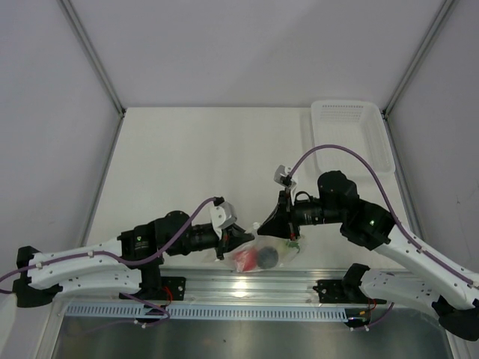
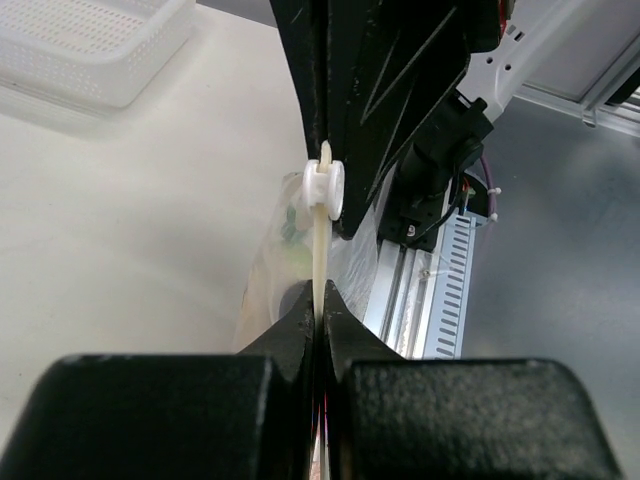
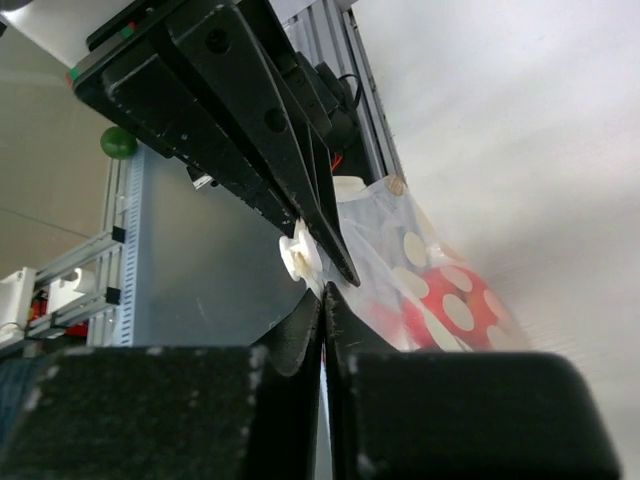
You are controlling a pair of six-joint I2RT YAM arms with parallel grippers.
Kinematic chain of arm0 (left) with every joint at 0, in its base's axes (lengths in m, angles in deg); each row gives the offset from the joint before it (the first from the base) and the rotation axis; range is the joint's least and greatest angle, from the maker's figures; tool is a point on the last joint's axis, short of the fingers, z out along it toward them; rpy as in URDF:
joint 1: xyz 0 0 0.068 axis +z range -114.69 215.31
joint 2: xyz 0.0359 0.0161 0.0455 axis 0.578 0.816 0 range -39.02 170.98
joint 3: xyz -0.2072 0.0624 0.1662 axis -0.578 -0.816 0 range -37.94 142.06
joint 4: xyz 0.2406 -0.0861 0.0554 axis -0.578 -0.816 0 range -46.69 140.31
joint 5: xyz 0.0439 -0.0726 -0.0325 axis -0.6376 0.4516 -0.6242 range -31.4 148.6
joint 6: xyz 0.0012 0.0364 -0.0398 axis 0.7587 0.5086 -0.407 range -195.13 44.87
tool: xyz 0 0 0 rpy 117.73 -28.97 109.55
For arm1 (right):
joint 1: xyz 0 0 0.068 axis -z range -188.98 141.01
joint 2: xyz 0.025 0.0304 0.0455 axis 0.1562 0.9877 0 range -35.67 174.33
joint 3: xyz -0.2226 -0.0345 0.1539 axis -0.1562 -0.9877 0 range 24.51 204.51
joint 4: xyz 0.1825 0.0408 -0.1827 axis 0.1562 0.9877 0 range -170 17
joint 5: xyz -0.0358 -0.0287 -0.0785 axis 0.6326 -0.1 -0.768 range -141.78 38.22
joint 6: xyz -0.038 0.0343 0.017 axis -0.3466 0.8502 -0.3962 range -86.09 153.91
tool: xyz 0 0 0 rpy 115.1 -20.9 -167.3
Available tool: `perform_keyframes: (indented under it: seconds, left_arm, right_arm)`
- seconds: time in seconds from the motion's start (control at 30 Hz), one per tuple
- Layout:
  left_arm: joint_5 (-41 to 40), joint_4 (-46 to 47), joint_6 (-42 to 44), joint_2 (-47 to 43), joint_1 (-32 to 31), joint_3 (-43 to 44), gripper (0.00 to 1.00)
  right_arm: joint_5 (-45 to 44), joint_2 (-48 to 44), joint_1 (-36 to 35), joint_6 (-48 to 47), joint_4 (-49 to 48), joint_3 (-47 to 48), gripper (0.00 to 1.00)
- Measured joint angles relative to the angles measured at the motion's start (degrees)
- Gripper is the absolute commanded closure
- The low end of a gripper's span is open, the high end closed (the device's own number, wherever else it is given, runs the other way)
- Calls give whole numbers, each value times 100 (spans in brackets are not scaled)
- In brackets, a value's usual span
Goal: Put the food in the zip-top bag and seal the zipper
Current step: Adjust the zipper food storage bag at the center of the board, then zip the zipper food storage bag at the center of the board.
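Note:
The clear zip-top bag point(image 1: 263, 253) hangs at the table's near edge, held up between both grippers. Inside it I see the red tomato point(image 1: 243, 260), with pale spots point(image 3: 455, 305) over it in the right wrist view, the dark ball point(image 1: 268, 256), and a bit of green point(image 1: 293, 243) at the bag's right end. My left gripper point(image 1: 239, 240) point(image 2: 320, 303) is shut on the bag's top edge, where the zipper point(image 2: 319, 250) runs as a pale strip. My right gripper point(image 1: 279, 222) point(image 3: 326, 300) is shut on the same edge. A white slider point(image 2: 322, 188) point(image 3: 300, 252) sits on the strip between them.
A white ribbed basket point(image 1: 349, 134) point(image 2: 90, 45) stands at the back right of the white table point(image 1: 194, 164). An aluminium rail point(image 1: 247, 284) and a slotted cable duct point(image 1: 224, 310) run along the near edge, just under the bag.

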Motion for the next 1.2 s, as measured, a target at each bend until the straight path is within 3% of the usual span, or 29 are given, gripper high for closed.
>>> perform_keyframes:
  seconds: [0.17, 0.27, 0.33, 0.43, 0.5, 0.63, 0.7, 0.8, 1.0, 1.2]
  left_arm:
    - [94, -4, -7, 4, 0, 0, 96]
    - [74, -37, -74, -55, 0, 0, 83]
    - [4, -85, -151, -192, 11, 2, 67]
    - [-122, -79, -332, -514, 101, 13, 54]
    - [-190, -15, -448, -723, 177, 20, 54]
    - [-214, 219, -498, -920, 229, 24, 67]
    - [-107, 369, -466, -883, 229, 24, 67]
    - [127, 586, -433, -715, 229, 24, 65]
    - [621, 901, -376, -177, 229, 24, 46]
    - [879, 1075, -378, -122, 229, 24, 44]
  right_arm:
    - [-13, 55, 0, 0, -2, 2, 100]
    - [-76, -37, -2, 7, -15, -11, 100]
    - [-101, -160, -2, 9, -42, -52, 100]
    - [-118, -310, -2, 7, -52, -96, 100]
    - [-114, -363, -2, 9, -90, -138, 100]
    - [-98, -369, -15, 59, -184, -216, 100]
    - [-70, -367, -26, 96, -223, -243, 100]
    - [-24, -352, -46, 168, -282, -256, 100]
    - [0, -350, -94, 264, -363, -256, 100]
    - [37, -334, -129, 306, -437, -256, 100]
